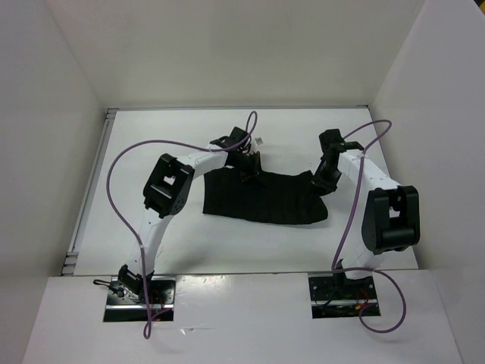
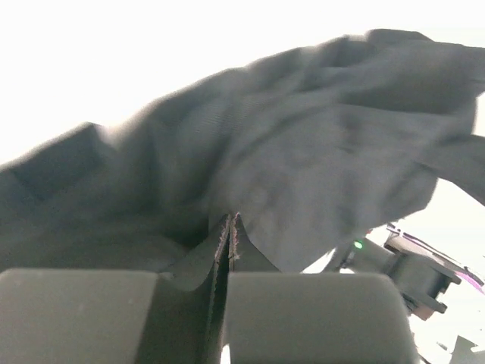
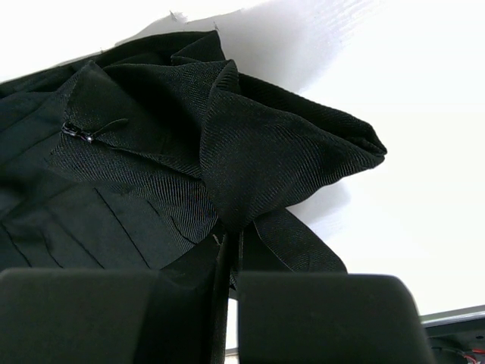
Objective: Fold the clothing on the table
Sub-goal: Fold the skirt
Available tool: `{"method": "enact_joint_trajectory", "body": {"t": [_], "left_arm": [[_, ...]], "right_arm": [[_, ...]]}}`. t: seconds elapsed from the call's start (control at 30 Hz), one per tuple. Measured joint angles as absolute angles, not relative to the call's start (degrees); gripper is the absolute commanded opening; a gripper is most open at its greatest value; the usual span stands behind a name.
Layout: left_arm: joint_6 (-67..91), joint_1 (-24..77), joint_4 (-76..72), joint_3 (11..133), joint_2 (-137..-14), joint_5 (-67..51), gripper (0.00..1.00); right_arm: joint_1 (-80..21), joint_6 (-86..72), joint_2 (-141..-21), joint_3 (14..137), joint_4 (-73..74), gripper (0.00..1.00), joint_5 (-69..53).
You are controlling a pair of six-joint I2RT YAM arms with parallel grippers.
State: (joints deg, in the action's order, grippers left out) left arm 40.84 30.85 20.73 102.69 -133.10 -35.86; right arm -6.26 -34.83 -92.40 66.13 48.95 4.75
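Note:
The black clothing [image 1: 261, 199] lies spread on the white table [image 1: 227, 243], its far edge lifted at the right corner. My left gripper [image 1: 250, 168] is shut over the middle of the clothing's far edge. In the left wrist view the fabric [image 2: 288, 167] lies beneath the shut jaws of that gripper [image 2: 229, 227]. My right gripper [image 1: 324, 182] is shut on the far right corner. The right wrist view shows a bunched fold of the clothing [image 3: 250, 152] rising from the closed jaws of this gripper [image 3: 231, 239], with a small zipper pull [image 3: 76, 133] at the left.
White walls [image 1: 45, 152] enclose the table on three sides. A metal rail [image 1: 87, 197] runs along the table's left edge. Purple cables [image 1: 121, 163] loop above both arms. The arm bases [image 1: 140, 292] sit at the near edge.

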Motion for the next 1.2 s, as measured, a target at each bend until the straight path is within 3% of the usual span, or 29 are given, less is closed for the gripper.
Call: {"method": "enact_joint_trajectory", "body": {"t": [0.27, 0.53, 0.77, 0.87, 1.03, 1.2], "left_arm": [[42.2, 31.2, 20.3, 103.5, -136.9, -35.4, 0.0], [42.3, 31.3, 20.1, 106.0, -138.1, -34.2, 0.0], [41.7, 31.6, 23.1, 112.4, -139.9, -31.4, 0.0], [40.5, 31.2, 24.3, 114.7, -139.5, -30.2, 0.05], [38.2, 28.3, 28.2, 114.1, -133.3, -27.8, 0.14], [35.7, 23.3, 30.3, 106.9, -117.8, -19.6, 0.06]], "right_arm": [[-6.3, -34.8, -91.5, 68.9, 50.4, 0.0, 2.5], [-9.6, -34.7, -84.2, 77.0, 49.7, 0.02, -10.5], [-14.8, -35.6, -85.2, 78.1, 46.0, 0.02, -19.6], [-15.8, -36.1, -86.1, 78.1, 45.1, 0.02, -20.9], [-16.3, -36.4, -87.2, 78.1, 44.3, 0.02, -19.7], [-16.4, -36.3, -88.7, 78.7, 44.4, 0.02, -17.6]]}}
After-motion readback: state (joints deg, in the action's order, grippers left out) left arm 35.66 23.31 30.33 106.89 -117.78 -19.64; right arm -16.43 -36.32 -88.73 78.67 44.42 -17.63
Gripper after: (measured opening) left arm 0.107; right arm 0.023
